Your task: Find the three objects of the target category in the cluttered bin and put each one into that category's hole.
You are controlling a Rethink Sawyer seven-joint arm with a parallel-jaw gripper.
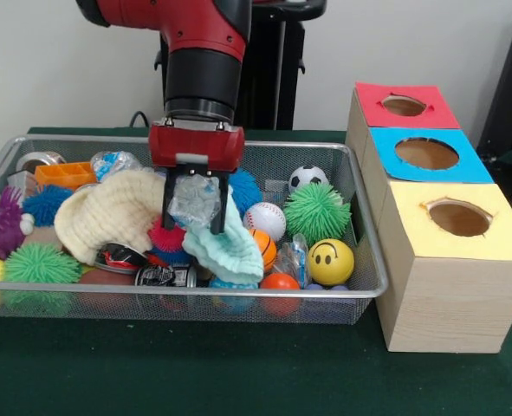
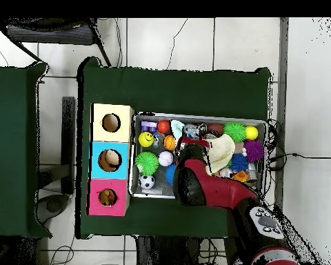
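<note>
Gripper [image 1: 195,206] clamps a crinkly clear plastic bag [image 1: 192,201] just above the basket [image 1: 264,293] clutter, so the pick step looks done; next likely calls for lifting clear and carrying to the red-rimmed hole [image 1: 404,105] beside the basket.

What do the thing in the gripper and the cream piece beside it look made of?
The gripper pinches a crinkled clear packet: thin glossy plastic film, judging by its creases and glare. The cream piece looks like soft ribbed knit fabric, matte, probably yarn.
</note>
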